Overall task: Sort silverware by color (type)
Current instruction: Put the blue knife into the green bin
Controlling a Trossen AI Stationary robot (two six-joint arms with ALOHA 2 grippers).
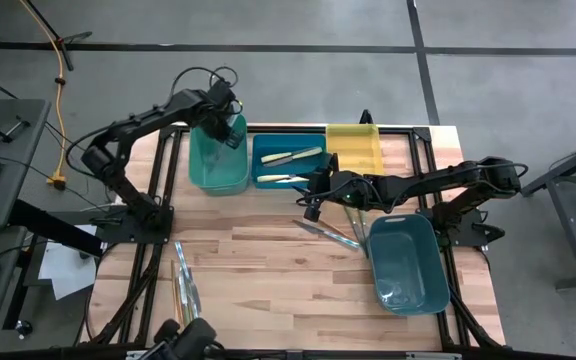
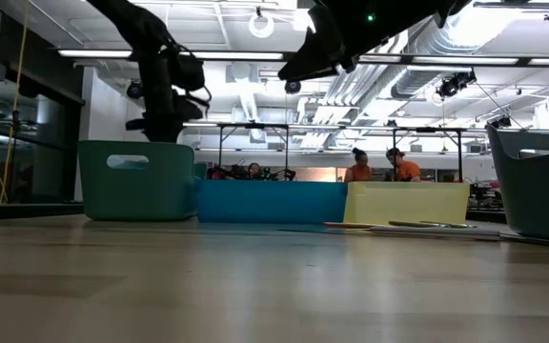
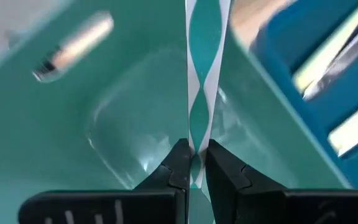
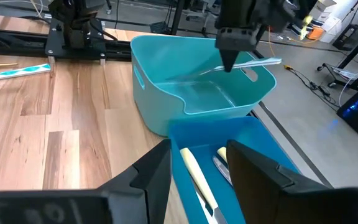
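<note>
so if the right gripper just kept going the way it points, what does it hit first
Probably the blue bin, with pale-handled utensils inside, lying right beyond the open right gripper. The teal bin sits farther along. Depth is hard to judge.

bins: 4, one green (image 1: 217,160), one blue (image 1: 288,165), one yellow (image 1: 354,150), one grey-teal (image 1: 409,262) | utensils in blue bin (image 1: 290,156): 3 | arms: 2 | people in background (image 2: 381,168): 2

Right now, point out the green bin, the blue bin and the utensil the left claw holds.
green bin (image 1: 211,172), high view, on its left wall.
blue bin (image 1: 264,160), high view, on its bare floor.
utensil (image 3: 202,74), left wrist view, on its twisted clear-green handle.
</note>
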